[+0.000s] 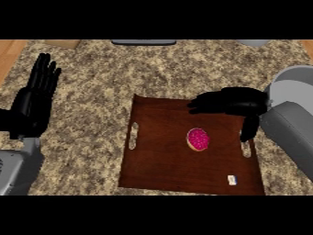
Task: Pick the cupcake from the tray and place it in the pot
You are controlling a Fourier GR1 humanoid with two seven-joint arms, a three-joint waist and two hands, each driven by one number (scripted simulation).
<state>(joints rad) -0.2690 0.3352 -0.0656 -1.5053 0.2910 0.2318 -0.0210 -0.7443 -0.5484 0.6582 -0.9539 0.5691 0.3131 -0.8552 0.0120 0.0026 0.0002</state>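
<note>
1. Your cupcake (197,139) sits on the brown wooden tray (165,170), a bit right of the tray's middle. Pink frosting faces up at you, and nothing is touching it.
2. The tray lies flat on the speckled granite counter (97,78), with slot handles cut into its left and right sides. There's a small white tag (232,180) near its 5 o'clock corner.
3. Your right hand (230,102) hangs over the tray's far edge, at about 1 o'clock from the cupcake and clear of it. The fingers look relaxed and slightly bent, with nothing in them, and the thumb hangs down toward the right handle slot. It's black on dark wood there, so I can't swear how high it floats above the tray.
4. Your left hand (36,94) is parked out at 9 o'clock, well apart from the tray, fingers straight and pointing up, holding nothing.
5. The grey pot (291,89) is at roughly 2 o'clock from the cupcake, just off the tray's right corner, partly hidden by your right forearm (301,137).
</note>
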